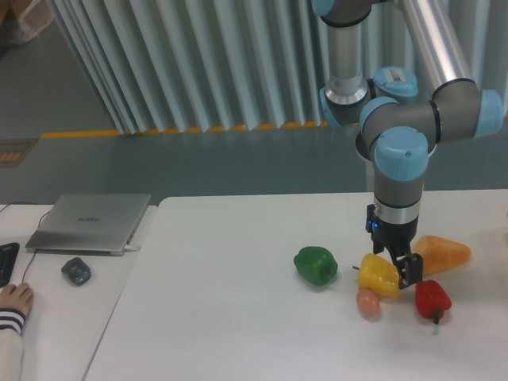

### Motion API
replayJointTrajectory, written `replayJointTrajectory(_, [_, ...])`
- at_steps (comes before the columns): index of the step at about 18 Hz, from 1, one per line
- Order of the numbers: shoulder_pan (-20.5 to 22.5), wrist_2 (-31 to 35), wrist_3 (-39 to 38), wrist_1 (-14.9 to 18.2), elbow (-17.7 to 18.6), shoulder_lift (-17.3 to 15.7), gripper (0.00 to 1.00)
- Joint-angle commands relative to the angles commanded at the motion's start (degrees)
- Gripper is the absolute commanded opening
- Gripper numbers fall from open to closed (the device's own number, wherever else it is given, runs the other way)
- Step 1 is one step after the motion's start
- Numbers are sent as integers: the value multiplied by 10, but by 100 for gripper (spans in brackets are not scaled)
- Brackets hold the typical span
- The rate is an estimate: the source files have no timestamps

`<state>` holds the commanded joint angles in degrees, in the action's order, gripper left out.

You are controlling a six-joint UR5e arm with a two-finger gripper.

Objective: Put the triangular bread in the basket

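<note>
The triangular bread (pixel 441 253) is a glossy orange-tan wedge lying on the white table (pixel 238 317) at the far right. My gripper (pixel 399 266) hangs just left of it, well above the table, between the bread and a yellow bell pepper (pixel 378 275). Its fingers look spread and hold nothing. One dark finger (pixel 409 271) shows beside the pepper; the other is partly hidden. No basket is in view.
A green pepper (pixel 316 265) lies left of the yellow one. A red pepper (pixel 432 299) and a small pinkish egg-shaped thing (pixel 367 302) lie in front. A laptop (pixel 89 222), a mouse (pixel 76 271) and a person's hand (pixel 14 300) are at the left.
</note>
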<state>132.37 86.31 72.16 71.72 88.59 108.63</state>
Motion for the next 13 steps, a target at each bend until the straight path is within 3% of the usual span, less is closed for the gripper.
replayJointTrajectory(7, [2,-3,-5,-27,-9,-1,100])
replayJointTrajectory(13, [3,0,-7,-27,-8,-2,100])
